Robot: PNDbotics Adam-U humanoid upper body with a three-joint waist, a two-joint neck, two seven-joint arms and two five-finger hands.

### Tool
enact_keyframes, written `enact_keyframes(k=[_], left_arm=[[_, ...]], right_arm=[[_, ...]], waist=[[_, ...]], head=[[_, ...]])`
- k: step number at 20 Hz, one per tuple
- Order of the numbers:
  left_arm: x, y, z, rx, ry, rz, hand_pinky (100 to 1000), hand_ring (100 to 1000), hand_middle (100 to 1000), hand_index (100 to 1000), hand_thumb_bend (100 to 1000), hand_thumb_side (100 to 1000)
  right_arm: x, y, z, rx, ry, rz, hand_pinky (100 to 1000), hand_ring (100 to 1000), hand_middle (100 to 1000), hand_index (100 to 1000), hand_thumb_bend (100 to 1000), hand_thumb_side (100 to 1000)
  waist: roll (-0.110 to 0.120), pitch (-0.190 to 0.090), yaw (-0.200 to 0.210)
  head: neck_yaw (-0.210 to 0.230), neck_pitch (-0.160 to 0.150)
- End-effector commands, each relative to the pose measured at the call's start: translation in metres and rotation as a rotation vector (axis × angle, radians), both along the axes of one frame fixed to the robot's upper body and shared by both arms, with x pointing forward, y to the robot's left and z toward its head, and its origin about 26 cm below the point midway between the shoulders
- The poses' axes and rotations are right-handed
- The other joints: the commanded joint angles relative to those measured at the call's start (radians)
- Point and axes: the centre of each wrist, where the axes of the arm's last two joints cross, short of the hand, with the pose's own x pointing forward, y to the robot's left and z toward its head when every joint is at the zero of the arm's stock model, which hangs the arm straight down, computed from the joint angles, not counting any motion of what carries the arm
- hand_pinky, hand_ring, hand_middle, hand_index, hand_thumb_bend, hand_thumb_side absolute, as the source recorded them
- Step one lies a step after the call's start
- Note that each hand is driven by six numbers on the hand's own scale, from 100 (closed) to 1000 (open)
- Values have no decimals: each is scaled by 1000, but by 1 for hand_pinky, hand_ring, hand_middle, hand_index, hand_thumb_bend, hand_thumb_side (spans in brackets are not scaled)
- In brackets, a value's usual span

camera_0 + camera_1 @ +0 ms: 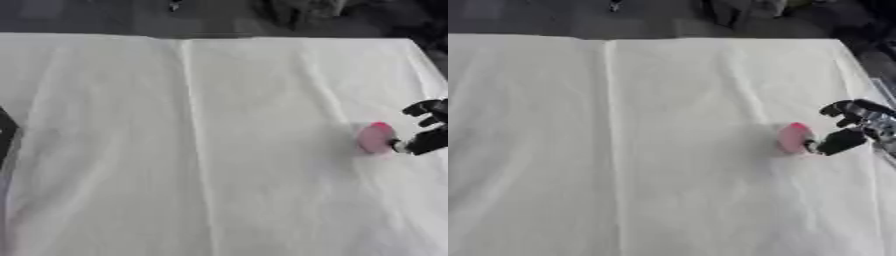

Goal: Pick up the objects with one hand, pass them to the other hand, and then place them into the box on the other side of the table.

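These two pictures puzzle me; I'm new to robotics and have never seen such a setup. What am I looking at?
Both pictures come from one stereo camera in a humanoid robot's head, looking down at the same moment. A table covered with a creased white cloth fills the view. On its right side lies a small pink object, too blurred to identify. The black right robot hand reaches in from the right edge, fingers open beside the object, one fingertip at it, not yet holding it. A dark shape at the left edge of the left eye view cannot be identified.

Likely lab – table [219,150] under white cloth, dark floor [87,17] beyond.
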Motion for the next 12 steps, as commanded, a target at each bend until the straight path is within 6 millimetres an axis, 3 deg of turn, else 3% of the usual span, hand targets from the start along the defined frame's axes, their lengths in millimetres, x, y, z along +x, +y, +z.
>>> enact_keyframes(k=[1, 6, 12], left_arm=[[-4, 2, 9, -2, -27, 5, 964, 1000, 619, 842, 162, 895], [-4, 2, 9, 3, -17, 9, 963, 1000, 615, 838, 163, 896], [-5, -3, 11, 5, -16, -8, 961, 1000, 612, 836, 163, 897]], right_arm=[[-1, 4, 15, -25, -29, 42, 880, 895, 912, 886, 335, 117], [-3, 4, 23, -27, -45, 49, 883, 894, 909, 888, 368, 100], [1, 1, 12, -56, 13, 5, 898, 904, 908, 889, 400, 100]], waist=[[1, -19, -1], [-6, -20, -3], [-7, -16, 9]], head=[[2, -2], [5, 2], [-8, -7]])
